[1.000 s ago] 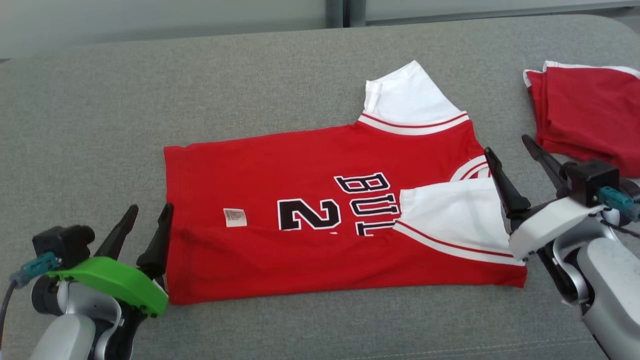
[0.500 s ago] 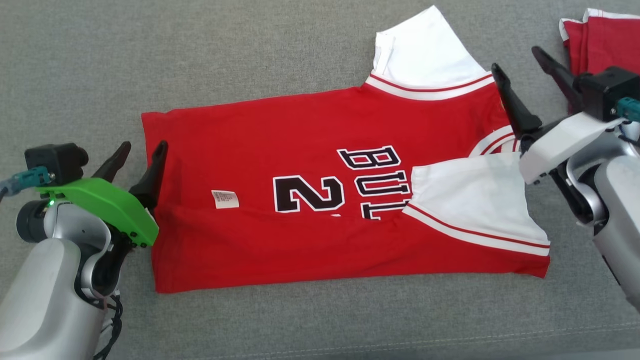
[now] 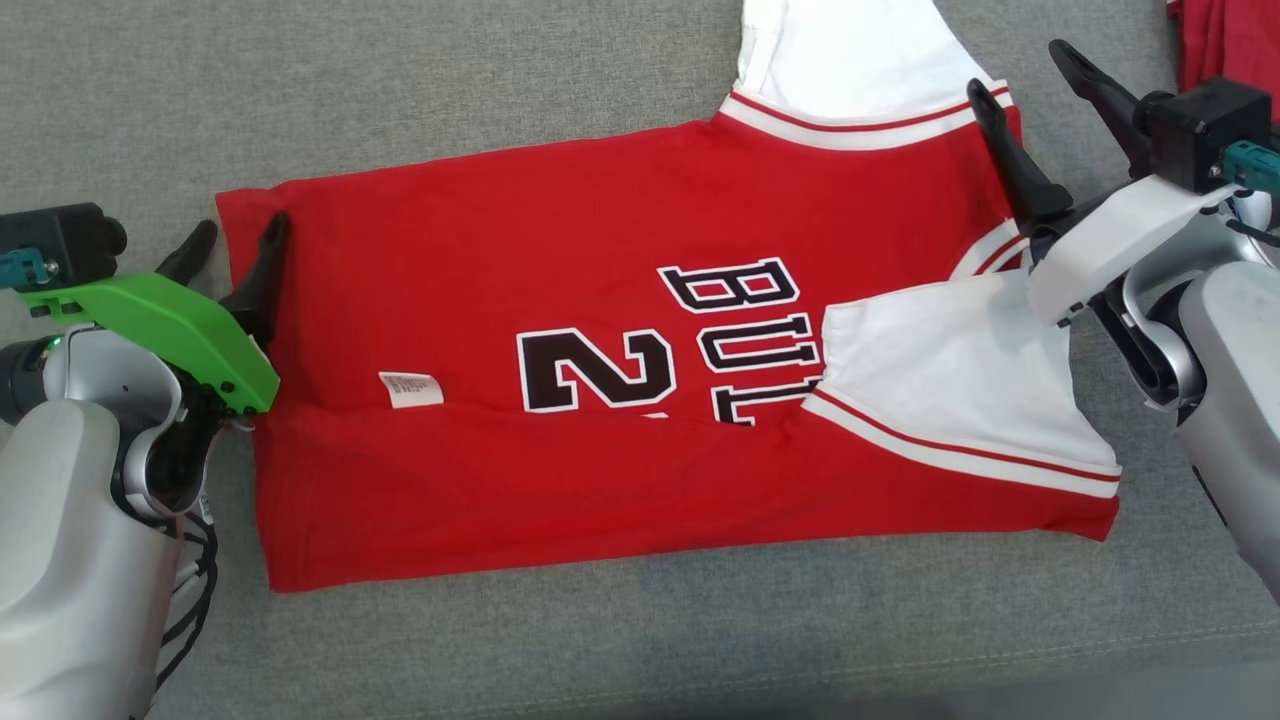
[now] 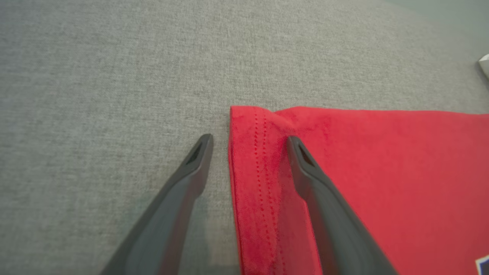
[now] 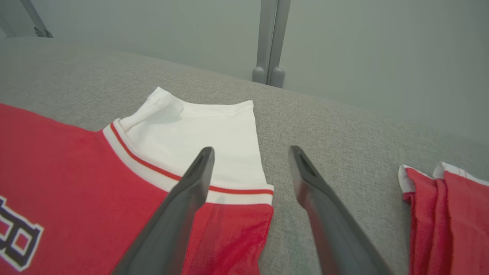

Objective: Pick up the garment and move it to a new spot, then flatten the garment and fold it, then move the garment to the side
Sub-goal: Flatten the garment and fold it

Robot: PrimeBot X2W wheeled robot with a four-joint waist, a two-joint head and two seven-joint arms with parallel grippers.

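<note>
Left tool (image 3: 240,225) and right tool (image 3: 1016,68), both wide and empty, straddle the shirt's (image 3: 600,250) edges; a shallow pinch could catch one layer, skewing the fold.

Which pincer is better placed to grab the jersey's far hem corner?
Left: the open left pincer straddles the jersey hem beside that corner; the right pincer is at the white sleeve end.

Silver-grey arms (image 3: 60,520); green left wrist cover (image 3: 160,320), white right cover (image 3: 1110,250); dark tapered fingers (image 3: 262,278); teal connectors (image 3: 1250,160).
</note>
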